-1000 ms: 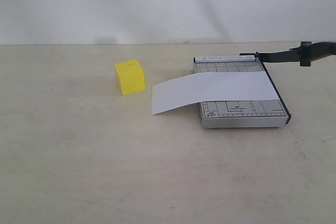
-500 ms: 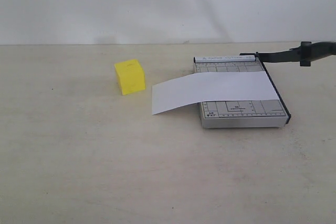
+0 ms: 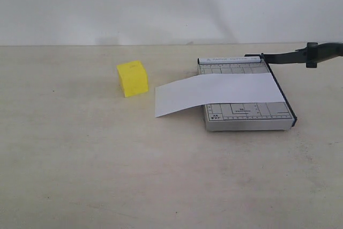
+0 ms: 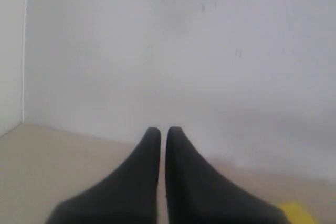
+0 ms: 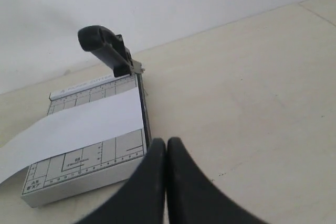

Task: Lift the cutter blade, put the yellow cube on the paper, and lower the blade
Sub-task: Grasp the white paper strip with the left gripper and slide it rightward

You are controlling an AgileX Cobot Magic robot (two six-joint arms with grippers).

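The yellow cube [image 3: 133, 78] sits on the table left of the grey gridded cutter base [image 3: 246, 115]. The white paper [image 3: 214, 94] lies across the base, its left end hanging over onto the table. The cutter blade [image 3: 292, 56] stands raised, its black handle [image 5: 102, 43] up in the air at the far end of the base [image 5: 79, 166]. My right gripper [image 5: 166, 142] is shut and empty, held up well back from the base. Shut on nothing as well, my left gripper [image 4: 164, 129] faces the wall, with a corner of the cube [image 4: 296, 211] at the frame's edge. Neither arm shows in the exterior view.
The table [image 3: 107, 159] is a plain beige surface that ends at a white wall [image 3: 161, 4] behind. Bare tabletop [image 5: 252, 103] lies beside the cutter on the gripper's side.
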